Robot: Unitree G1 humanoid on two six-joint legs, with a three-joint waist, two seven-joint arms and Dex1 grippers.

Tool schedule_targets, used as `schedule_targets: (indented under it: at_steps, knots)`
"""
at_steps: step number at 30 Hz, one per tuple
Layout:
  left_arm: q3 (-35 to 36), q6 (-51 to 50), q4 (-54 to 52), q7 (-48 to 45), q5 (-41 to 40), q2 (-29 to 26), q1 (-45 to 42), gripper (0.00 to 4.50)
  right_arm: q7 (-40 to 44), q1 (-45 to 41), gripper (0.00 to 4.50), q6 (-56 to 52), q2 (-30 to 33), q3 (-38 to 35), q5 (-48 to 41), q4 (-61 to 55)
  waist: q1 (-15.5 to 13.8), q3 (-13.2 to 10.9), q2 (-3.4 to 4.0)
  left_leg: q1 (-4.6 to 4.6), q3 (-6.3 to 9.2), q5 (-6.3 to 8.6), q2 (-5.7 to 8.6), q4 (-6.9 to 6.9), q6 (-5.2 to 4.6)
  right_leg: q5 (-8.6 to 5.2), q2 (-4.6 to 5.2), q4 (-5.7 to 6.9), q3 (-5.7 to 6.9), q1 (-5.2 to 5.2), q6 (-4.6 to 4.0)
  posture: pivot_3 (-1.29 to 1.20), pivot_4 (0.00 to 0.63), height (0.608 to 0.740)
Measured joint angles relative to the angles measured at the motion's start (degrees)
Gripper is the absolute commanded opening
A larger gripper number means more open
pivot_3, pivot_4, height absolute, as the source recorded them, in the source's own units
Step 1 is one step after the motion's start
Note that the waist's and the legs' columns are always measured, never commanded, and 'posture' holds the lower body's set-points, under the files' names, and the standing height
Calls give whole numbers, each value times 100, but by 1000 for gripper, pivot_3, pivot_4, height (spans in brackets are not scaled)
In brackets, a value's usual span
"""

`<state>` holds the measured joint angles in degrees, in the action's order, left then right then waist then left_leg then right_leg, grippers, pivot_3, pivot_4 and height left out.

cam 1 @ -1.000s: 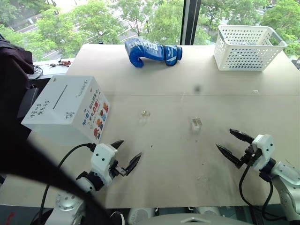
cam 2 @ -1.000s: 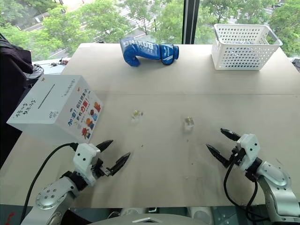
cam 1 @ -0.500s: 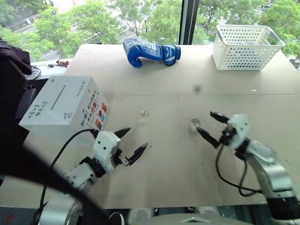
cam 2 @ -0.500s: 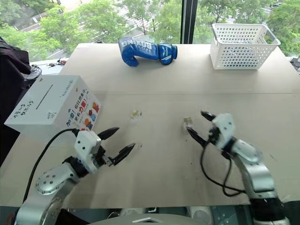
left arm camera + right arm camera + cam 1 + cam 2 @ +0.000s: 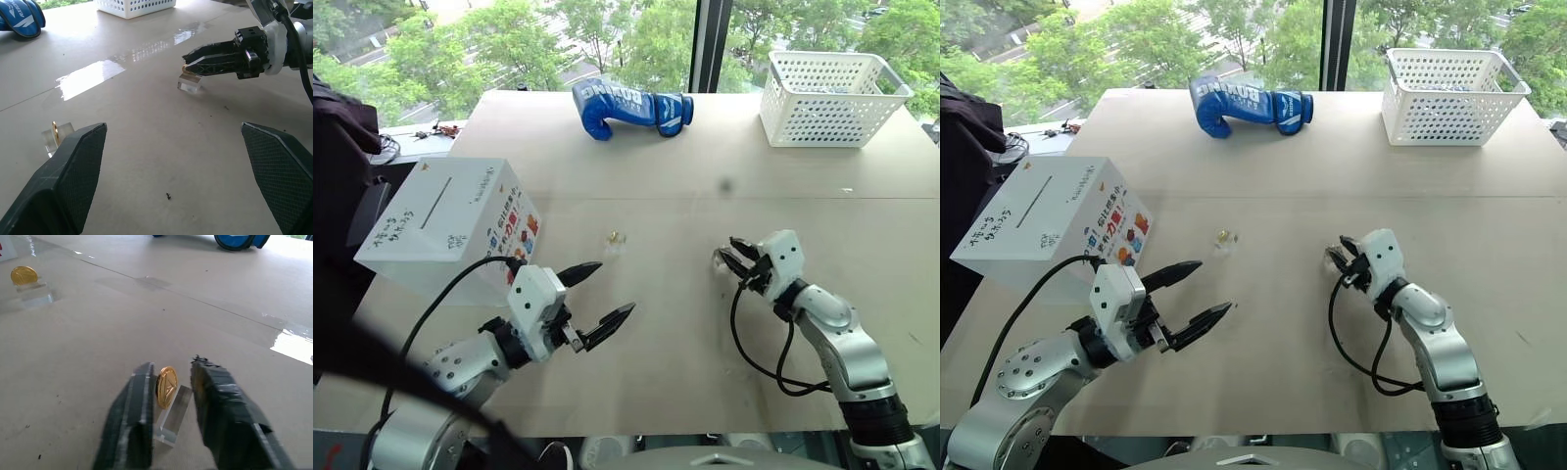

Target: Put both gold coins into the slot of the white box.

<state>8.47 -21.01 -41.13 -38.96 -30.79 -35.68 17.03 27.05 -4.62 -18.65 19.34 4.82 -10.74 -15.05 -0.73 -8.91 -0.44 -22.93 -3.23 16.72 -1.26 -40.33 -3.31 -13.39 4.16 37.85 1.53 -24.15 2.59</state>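
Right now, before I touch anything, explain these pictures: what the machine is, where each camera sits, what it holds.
It is a two-armed humanoid robot. Two pictures look down from its head; two come from wrist cameras. On the table are a white box with a slot, a blue boxing glove, a white basket and two gold coins, each upright in a clear stand. The left gripper is open and empty. The right gripper is at one coin; whether it grips yet I cannot tell.
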Motion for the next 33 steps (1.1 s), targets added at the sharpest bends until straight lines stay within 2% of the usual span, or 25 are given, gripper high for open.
schedule_targets:
  at_steps: [10,15,17,18,19,21,22,26,28,30,33]
  knots:
    - [-2,-1,-1,36,19,-1,7,4500,-9,34,20,-346,32,-18,-61,-184,7,1,-1,2,-1,0,-1,0,0,0,-2,0,-1,1,0,0,150,704]
    - [-14,-34,-1,141,-91,159,-112,4500,-28,-114,20,-1009,-318,-466,-881,-226,4,-3,-2,0,0,0,-2,0,0,0,0,-1,-2,0,0,0,150,704]
    - [5,-218,-1,390,-557,497,-352,4500,-105,-284,20,-1578,-550,-818,-1640,-443,-3,-4,-2,-1,2,0,-2,0,0,1,2,1,-1,0,0,0,150,704]
    - [4,-240,-2,432,-637,544,-392,4500,-120,-327,20,-1650,-577,-850,-1746,-492,-2,-4,-3,-2,3,0,-2,0,0,1,2,0,0,0,0,0,150,704]
    - [43,-407,9,653,-1067,724,-554,4500,-259,-436,20,-2002,-730,-1062,-2252,-598,-1,-5,-4,-1,4,0,-3,0,0,1,2,1,0,1,1,0,150,704]
    - [115,-626,87,1147,-1904,1209,-1135,4500,-730,-842,20,-2657,-1116,-1508,-3416,-629,-6,-10,-8,-4,17,-2,-3,-3,2,10,7,6,7,3,9,0,150,704]
    - [133,-725,204,1491,-2437,1469,-1592,4500,-1154,-1191,20,-2992,-1349,-1745,-4403,-636,-2,-10,-8,-4,24,-5,-2,-4,7,16,7,8,12,6,10,0,150,704]
    - [183,-842,598,2235,-3537,2109,-2430,4500,-2158,-1646,20,-3311,-1635,-1954,-6663,-629,2,-9,-9,-2,39,-5,3,-2,6,19,-2,1,29,19,15,0,150,704]
    - [183,-862,747,2449,-3823,2250,-2586,4500,-2457,-1682,20,-3321,-1633,-1943,-7314,-625,6,-9,-9,-3,39,-4,5,-2,5,18,-5,1,28,21,16,0,150,704]
    - [160,-738,1160,2872,-4181,2946,-2940,4500,-2874,-1714,20,-3118,-1760,-1892,-8267,-577,-2,-10,-8,-8,42,-4,10,-2,4,19,-7,-5,26,22,18,0,150,704]
    - [29,-728,1266,3064,-4406,3185,-3031,4500,-3052,-1746,20,-2982,-1785,-1708,-8589,-580,31,-14,-15,-9,41,-4,10,-2,3,19,-11,-10,22,22,19,0,150,704]
